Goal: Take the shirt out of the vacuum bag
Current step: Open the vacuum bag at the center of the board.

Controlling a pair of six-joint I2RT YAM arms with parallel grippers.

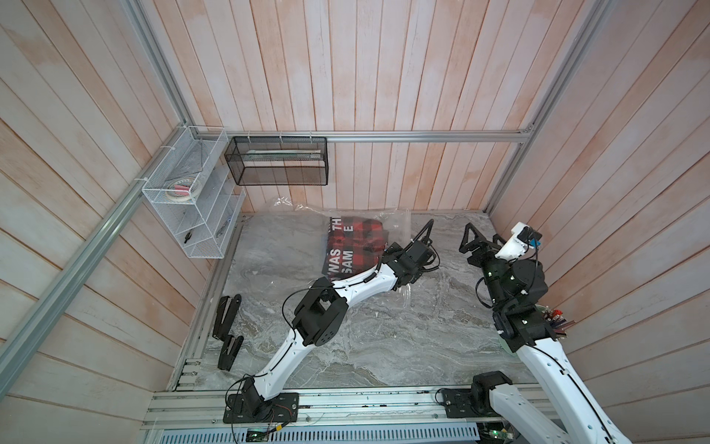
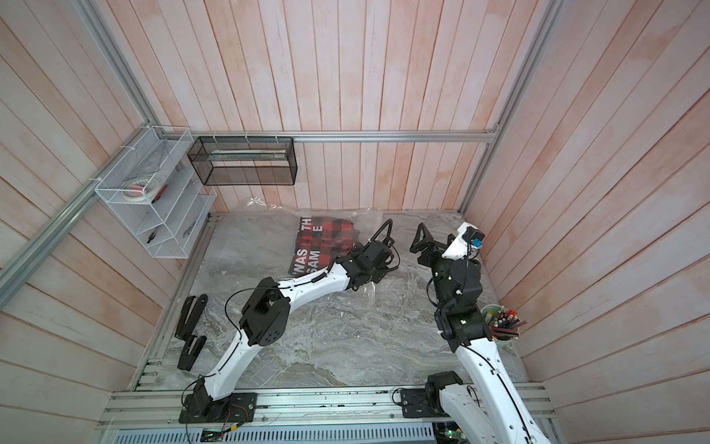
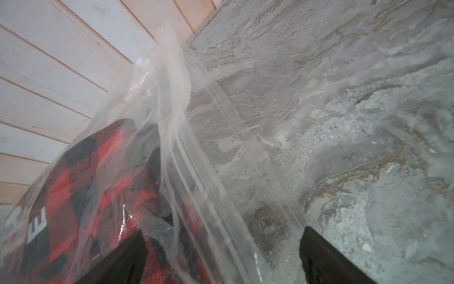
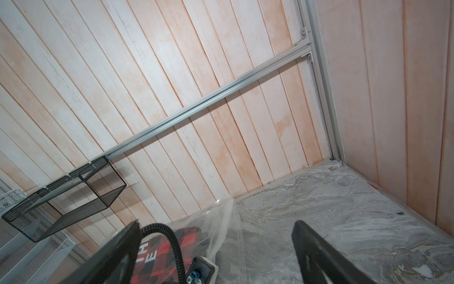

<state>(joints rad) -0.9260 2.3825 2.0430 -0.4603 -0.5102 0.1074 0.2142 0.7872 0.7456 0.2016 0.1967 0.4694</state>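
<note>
A red-and-black plaid shirt [image 1: 353,246] [image 2: 326,238] with white letters lies inside the clear vacuum bag [image 1: 395,223] [image 2: 369,219] at the back of the table. My left gripper [image 1: 401,248] [image 2: 361,250] is open at the bag's right edge. In the left wrist view the gripper [image 3: 223,231] straddles the bag's zip-seal strip [image 3: 235,147], with one finger by the shirt [image 3: 86,184] and the other over bare table. My right gripper [image 1: 480,242] [image 2: 432,244] is open and empty, raised to the right of the bag [image 4: 226,221]; the right wrist view shows the gripper [image 4: 216,223] and the shirt [image 4: 191,236].
A white wire basket [image 1: 184,192] and a black mesh basket [image 1: 276,161] hang on the back-left walls. Two black staplers [image 1: 228,315] lie at the table's left edge. A cup of pencils [image 2: 499,323] stands by the right wall. Wooden walls enclose three sides.
</note>
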